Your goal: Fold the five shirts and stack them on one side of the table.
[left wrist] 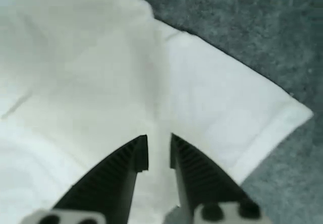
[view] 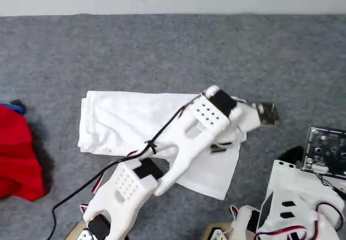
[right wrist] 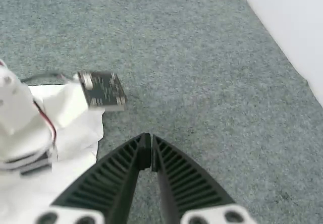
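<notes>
The left arm [view: 178,142], nearest the lens, is stretched from the near edge of the table [view: 162,45] over the white shirt [view: 119,121], which is laid out mid-table, presumably so that a fold can be started. The left gripper [left wrist: 159,151] is held narrowly parted over a crease in the cloth; nothing is seen gripped. The right gripper [right wrist: 150,151] is pressed together and empty over bare table towards the right edge. A red shirt [view: 19,153] is bunched at the left edge.
</notes>
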